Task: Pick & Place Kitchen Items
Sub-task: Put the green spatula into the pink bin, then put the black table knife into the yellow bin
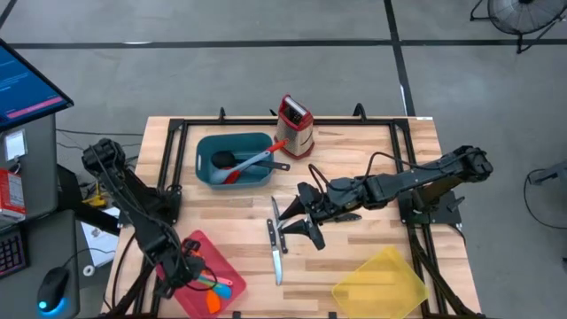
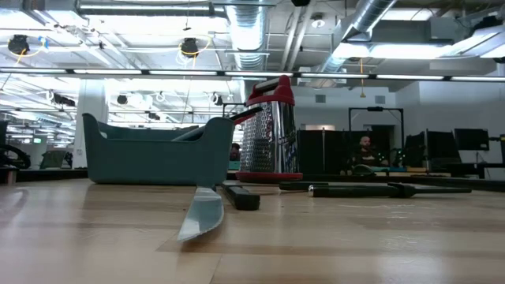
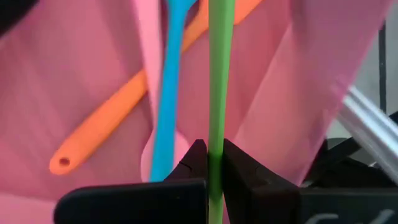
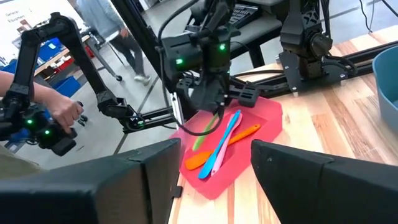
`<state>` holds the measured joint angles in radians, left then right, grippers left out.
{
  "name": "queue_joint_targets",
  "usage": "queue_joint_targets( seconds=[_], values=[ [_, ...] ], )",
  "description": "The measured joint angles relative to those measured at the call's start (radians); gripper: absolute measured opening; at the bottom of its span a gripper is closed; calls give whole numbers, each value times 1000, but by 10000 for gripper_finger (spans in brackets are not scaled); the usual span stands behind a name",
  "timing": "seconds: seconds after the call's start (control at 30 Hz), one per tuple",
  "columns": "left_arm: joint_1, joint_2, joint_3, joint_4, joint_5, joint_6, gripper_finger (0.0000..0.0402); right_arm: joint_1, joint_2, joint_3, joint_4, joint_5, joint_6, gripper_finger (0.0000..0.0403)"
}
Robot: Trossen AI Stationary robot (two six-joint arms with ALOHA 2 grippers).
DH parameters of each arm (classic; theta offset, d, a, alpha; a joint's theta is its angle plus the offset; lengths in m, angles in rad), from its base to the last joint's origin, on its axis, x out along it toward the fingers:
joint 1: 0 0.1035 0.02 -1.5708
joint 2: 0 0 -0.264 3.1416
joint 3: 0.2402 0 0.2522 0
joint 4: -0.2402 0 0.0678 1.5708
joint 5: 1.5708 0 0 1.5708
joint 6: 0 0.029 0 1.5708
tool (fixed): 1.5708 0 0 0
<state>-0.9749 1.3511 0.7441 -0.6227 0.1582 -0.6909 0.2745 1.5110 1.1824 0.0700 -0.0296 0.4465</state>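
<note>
My left gripper (image 1: 189, 263) hangs over the red tray (image 1: 200, 245) at the table's near left corner, shut on a green plastic utensil (image 3: 219, 74). Blue (image 3: 166, 106), orange (image 3: 99, 127) and pink (image 3: 149, 56) utensils lie flat in that tray. My right gripper (image 1: 292, 221) is open near mid-table, just right of two black-handled steel knives (image 1: 275, 241) lying flat on the wood; I cannot tell whether it touches them. The black ladle (image 1: 223, 160), red spoon (image 1: 237, 174) and grey-blue spoon (image 1: 259, 160) rest in the teal tray (image 1: 205, 146). My left gripper pinches the green utensil's thin handle (image 3: 216, 148) between its two fingers (image 3: 194, 163). It comes from above, pointing down at the tray, and the handle runs on lengthwise past the fingertips. In the right wrist view the green utensil (image 4: 200, 137) slants below the gripper toward the red tray (image 4: 264, 115).
A steel box grater with a red top (image 1: 295, 125) stands just right of the teal tray. The yellow tray (image 1: 381, 282) sits at the near right corner. A black frame rims the table. A person's hand (image 4: 62, 112) holding a device shows beyond the table's left side.
</note>
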Motion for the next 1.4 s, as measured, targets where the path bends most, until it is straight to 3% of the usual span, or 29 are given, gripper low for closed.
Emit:
queue_joint_targets(
  seconds=[0.2, 0.4, 0.73, 1.03, 1.23, 1.4],
  values=[
    [0, -3, -16, 5, 15, -22, 8, 0, 0, 0, -7, 0, 0, 204],
    [0, -3, -16, 8, 6, 3, 45, 0, 0, 0, -52, 1, 28, 212],
    [3, -3, -16, 24, 4, -61, 159, -1, 0, 0, -415, 104, 120, 239],
    [37, -8, -17, 41, -2, -180, 242, -17, 0, -12, -820, 166, 73, 245],
    [63, -91, -17, 56, -49, -215, 268, -41, 5, -59, -856, 165, -1, 268],
    [73, -239, -17, 65, -167, -282, 270, -48, 82, -60, -844, 162, -94, 272]
  ],
)
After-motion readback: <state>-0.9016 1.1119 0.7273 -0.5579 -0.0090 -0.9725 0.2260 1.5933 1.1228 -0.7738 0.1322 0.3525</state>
